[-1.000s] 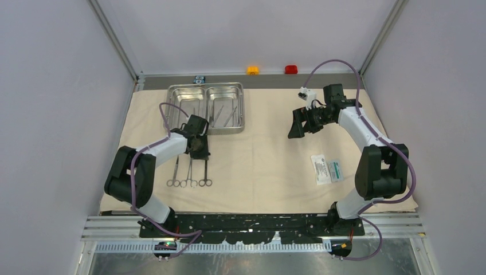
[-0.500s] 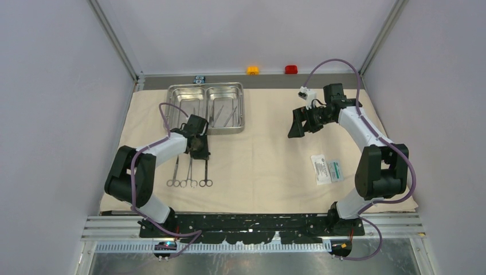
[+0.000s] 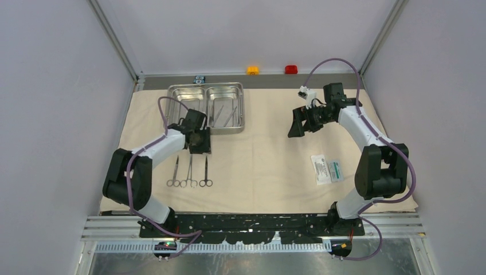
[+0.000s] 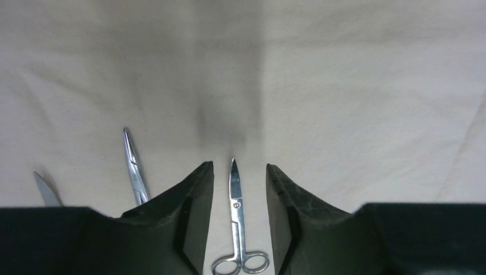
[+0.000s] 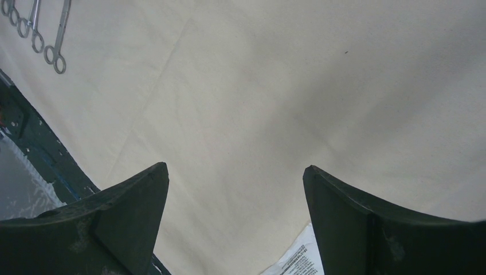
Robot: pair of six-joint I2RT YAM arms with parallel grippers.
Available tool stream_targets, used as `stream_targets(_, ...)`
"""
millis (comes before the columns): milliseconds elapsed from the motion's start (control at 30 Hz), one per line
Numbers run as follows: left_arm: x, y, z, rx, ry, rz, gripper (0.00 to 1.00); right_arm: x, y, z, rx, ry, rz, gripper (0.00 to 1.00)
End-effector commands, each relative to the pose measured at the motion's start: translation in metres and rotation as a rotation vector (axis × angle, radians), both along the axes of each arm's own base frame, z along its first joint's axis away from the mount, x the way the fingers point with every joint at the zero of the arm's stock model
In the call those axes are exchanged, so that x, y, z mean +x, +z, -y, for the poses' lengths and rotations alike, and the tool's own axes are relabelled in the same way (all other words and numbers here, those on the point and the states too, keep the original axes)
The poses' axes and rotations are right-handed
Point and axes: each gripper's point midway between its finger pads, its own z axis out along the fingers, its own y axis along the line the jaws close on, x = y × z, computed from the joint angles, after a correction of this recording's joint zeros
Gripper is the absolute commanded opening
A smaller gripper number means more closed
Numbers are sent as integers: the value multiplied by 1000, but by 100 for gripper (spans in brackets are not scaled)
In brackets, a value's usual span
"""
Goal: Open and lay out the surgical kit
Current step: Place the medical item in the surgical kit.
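Three ring-handled tools (image 3: 189, 171) lie on the beige cloth (image 3: 263, 157), just below the steel tray (image 3: 205, 85). The left gripper (image 4: 238, 166) has lifted off the scissors (image 4: 236, 217) toward the tray, fingers slightly apart and empty, so another tool probably comes next. The right gripper (image 5: 235, 169) gapes wide.

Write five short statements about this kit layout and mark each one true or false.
1. Three ring-handled instruments lie side by side on the cloth wrap. True.
2. The left pincer is shut on the scissors. False: it is open, and the scissors lie on the cloth beneath it.
3. The packet sits in the tray. False: it lies on the cloth, apart from the tray.
4. The right pincer is open and empty. True.
5. The tray's right compartment is empty. False: thin tools lie in it.
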Motion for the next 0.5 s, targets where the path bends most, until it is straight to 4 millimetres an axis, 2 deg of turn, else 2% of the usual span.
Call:
stream_targets(0, 33, 68, 3, -7, -68, 174, 43, 9, 15, -2, 11, 20, 50, 92)
stream_targets(100, 47, 102, 2, 29, -123, 225, 44, 8, 17, -3, 18, 23, 52, 92)
stream_targets(167, 57, 118, -2, 55, -121, 240, 44, 8, 17, -4, 25, 24, 50, 92)
stream_targets(233, 71, 133, -5, 6, -113, 255, 44, 8, 17, -4, 28, 25, 48, 92)
stream_targets(333, 97, 146, -17, -92, -95, 297, 45, 8, 18, -4, 30, 26, 47, 92)
stream_targets(467, 136, 157, -46, -51, -79, 339, 46, 7, 19, -5, 29, 29, 51, 92)
